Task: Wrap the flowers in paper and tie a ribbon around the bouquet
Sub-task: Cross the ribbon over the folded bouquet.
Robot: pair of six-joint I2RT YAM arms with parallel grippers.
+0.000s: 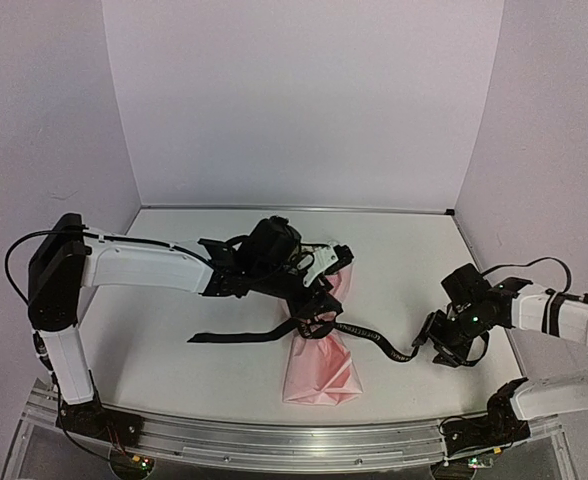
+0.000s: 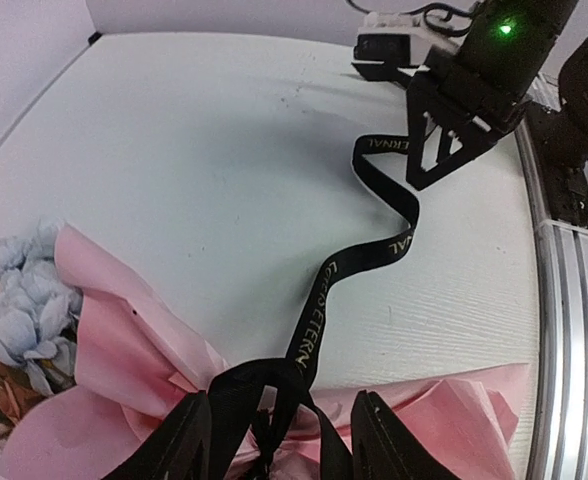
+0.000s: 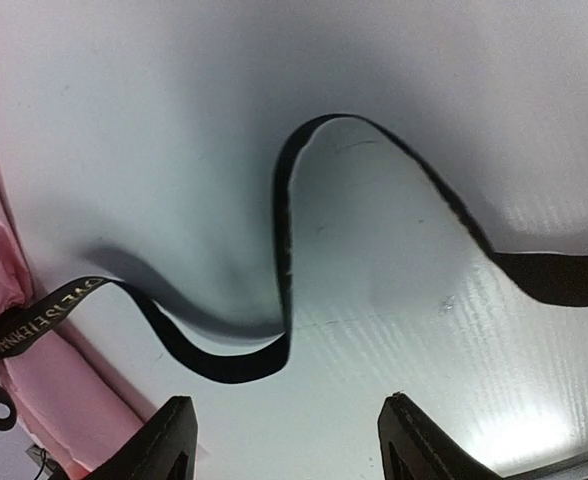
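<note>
Top external view shows a white table point(image 1: 404, 250) closed in by plain pale walls point(image 1: 304, 100) at the back and on both sides. A metal rail point(image 1: 294, 437) runs along its near edge. The table surface is smooth and matte, and it shines a little under the right wrist camera.

The bouquet point(image 1: 322, 370) lies near the middle of the table, with its wide end toward the rail. In the left wrist view the flowers point(image 2: 19, 300), pale blue and brown-orange, come out of the pink paper point(image 2: 124, 350) at the far end.

The black ribbon point(image 1: 369, 338) crosses the paper at its waist, where it bunches like a knot. One tail goes to the left, and the other runs in waves to the right.

The left gripper point(image 2: 284, 405) hangs over this crossing. Its fingers point(image 2: 384, 440) are spread on either side of the bunched ribbon and are not pressed on it.

The right gripper point(image 3: 289, 402) is low over the table beside the wavy tail. Its fingers point(image 3: 414, 440) are also spread, with only bare table between them.
</note>
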